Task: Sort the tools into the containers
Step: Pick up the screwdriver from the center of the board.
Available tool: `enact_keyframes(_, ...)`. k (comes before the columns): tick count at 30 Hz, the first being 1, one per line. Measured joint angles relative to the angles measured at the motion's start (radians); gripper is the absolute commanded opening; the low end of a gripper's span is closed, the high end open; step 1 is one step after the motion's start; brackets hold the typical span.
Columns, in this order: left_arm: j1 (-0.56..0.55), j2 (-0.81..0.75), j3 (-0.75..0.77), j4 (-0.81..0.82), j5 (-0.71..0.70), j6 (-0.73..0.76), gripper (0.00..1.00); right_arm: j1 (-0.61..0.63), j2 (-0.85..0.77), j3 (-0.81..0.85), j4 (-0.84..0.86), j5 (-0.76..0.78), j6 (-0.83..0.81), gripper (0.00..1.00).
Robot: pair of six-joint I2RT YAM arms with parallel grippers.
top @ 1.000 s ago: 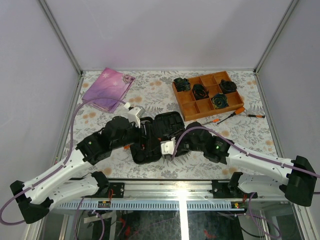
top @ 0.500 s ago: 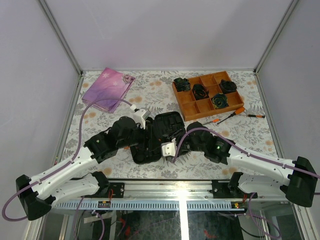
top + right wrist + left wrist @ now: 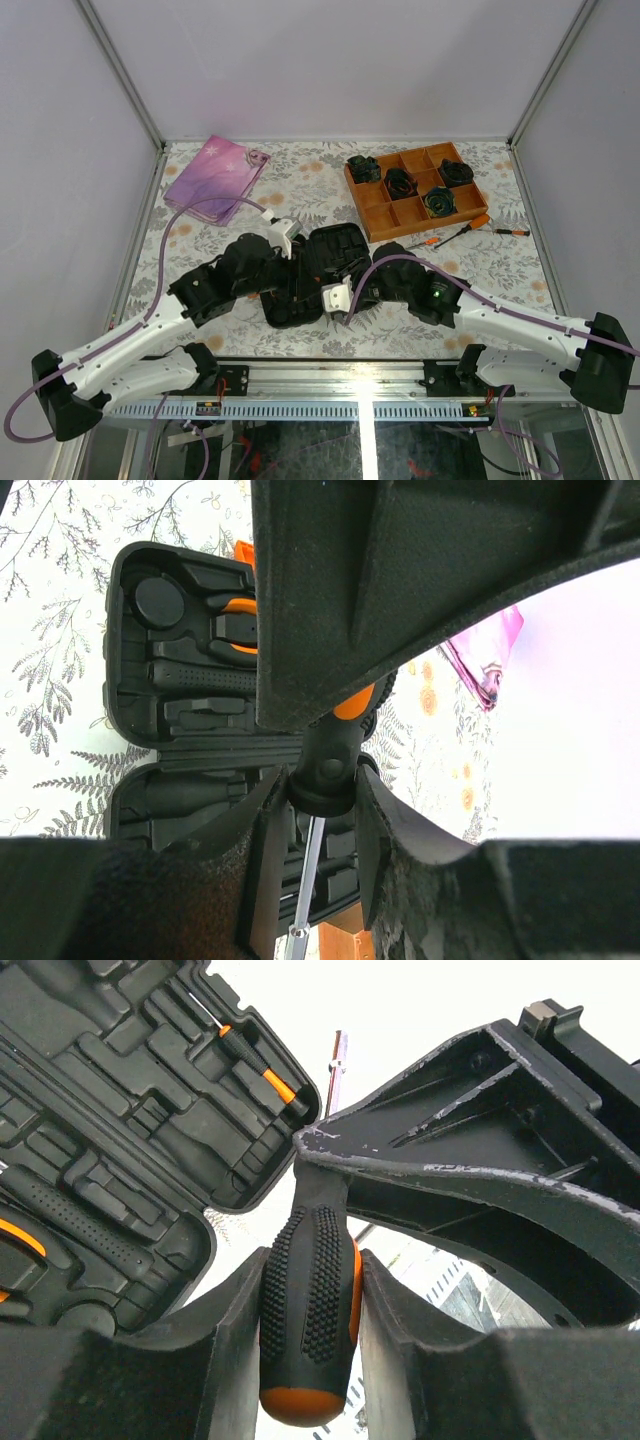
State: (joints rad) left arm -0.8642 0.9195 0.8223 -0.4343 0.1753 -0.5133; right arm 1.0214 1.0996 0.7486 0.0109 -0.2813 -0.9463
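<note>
A screwdriver (image 3: 310,1310) with a knobbly black handle and an orange end cap is held over the open black case (image 3: 345,242) by both grippers. My left gripper (image 3: 312,1260) is shut on the handle's butt. My right gripper (image 3: 322,780) is shut on the handle's collar, and the metal shaft (image 3: 305,880) sticks out below it. In the top view the two grippers meet over the case, left gripper (image 3: 303,262) and right gripper (image 3: 322,280). A thin orange-and-black driver (image 3: 262,1065) lies in a case slot, and orange-handled pliers (image 3: 237,628) in another.
More screwdrivers (image 3: 465,228) lie loose on the flowered table right of the case. Behind them is a wooden divided tray (image 3: 412,212) with black rolled bundles. A pink-purple pouch (image 3: 215,175) lies at the back left. Metal frame posts border the table.
My left arm stayed over the case and its jaws closed on the screwdriver's handle. The right arm kept still with its grip on the collar.
</note>
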Motion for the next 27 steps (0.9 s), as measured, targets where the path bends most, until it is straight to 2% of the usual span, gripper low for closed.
enact_keyframes(4,0.000,-0.018,-0.002,0.000,-0.017,0.000,0.02,0.001,-0.011,0.000,0.008,0.001,0.017,0.47)
enact_keyframes(8,0.000,-0.048,-0.007,-0.005,-0.053,0.005,0.02,0.002,-0.072,-0.014,0.048,0.002,0.062,0.54)
enact_keyframes(13,0.000,-0.115,-0.040,-0.009,-0.136,0.008,0.03,0.002,-0.182,-0.078,0.163,0.014,0.191,0.64)
enact_keyframes(19,0.000,-0.196,-0.056,-0.012,-0.225,0.014,0.00,0.002,-0.257,-0.179,0.316,0.126,0.513,0.68)
enact_keyframes(27,0.000,-0.236,-0.074,-0.007,-0.280,0.018,0.00,0.003,-0.263,-0.171,0.333,0.357,1.078,0.68)
